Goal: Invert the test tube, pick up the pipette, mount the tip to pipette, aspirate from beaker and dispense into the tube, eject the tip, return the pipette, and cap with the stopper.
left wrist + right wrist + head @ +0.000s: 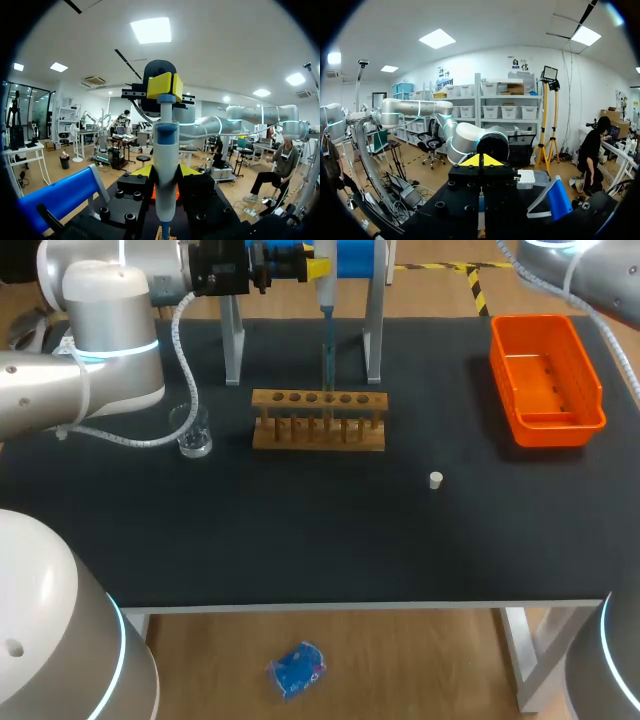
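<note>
Black-topped table (300, 550) on white legs (521, 655), wood-toned floor (400, 670), bright ceiling panels (151, 30) overhead.

1. One pipette (322, 270), upright over the middle of the table's back edge.
2. One stand (373, 340) at that same back edge: it has two metal legs and one blue top.
3. One wooden rack (318, 420), in front of the stand toward the back of the table (300, 540). It has a single row of holes, too small to count surely.
4. One beaker (193, 435) of clear glass, toward the left edge.
5. One stopper (436, 480) – small and white, lying alone right of the middle.
6. One orange bin (545, 380) at the back right corner.
7. Two arms – the left arm (90, 350) and the right arm (590, 270).
</note>
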`<state>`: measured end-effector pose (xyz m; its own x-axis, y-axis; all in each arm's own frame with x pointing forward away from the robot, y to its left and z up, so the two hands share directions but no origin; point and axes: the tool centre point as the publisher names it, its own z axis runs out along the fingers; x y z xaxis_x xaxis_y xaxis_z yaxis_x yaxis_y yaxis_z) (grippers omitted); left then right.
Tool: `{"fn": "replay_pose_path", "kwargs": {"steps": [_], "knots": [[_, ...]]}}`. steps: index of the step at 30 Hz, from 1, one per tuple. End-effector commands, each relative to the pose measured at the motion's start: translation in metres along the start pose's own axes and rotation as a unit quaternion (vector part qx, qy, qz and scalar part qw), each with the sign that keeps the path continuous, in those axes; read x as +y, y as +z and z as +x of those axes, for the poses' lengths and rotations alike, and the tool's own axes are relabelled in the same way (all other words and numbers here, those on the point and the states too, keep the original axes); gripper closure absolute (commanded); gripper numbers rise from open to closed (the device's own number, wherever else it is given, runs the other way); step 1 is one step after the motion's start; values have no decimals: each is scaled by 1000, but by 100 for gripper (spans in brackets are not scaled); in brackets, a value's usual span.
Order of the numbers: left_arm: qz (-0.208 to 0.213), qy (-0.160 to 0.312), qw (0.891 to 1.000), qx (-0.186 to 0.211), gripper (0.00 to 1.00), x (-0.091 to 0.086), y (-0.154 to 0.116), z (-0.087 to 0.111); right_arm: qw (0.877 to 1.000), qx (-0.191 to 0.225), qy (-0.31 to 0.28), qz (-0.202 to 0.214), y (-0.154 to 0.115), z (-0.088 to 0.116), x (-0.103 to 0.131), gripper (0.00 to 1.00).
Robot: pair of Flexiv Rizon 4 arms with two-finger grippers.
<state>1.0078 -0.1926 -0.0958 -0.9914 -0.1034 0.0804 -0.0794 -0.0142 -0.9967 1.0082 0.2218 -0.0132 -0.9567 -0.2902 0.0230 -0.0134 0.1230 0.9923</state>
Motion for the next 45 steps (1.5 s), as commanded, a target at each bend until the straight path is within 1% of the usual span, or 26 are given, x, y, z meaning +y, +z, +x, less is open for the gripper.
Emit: {"fn": "replay_pose_path", "kwargs": {"steps": [1,34,45], "knots": [[1,1,1000,0,100,-2,1,-1,1000,2,2,0,0,-1,-5,100],[1,1,1000,0,100,-2,1,-1,1000,1,25,-5,2,6,-25,100],[1,1,1000,0,100,-2,1,-1,1000,1,26,-9,3,6,-25,100]]}}
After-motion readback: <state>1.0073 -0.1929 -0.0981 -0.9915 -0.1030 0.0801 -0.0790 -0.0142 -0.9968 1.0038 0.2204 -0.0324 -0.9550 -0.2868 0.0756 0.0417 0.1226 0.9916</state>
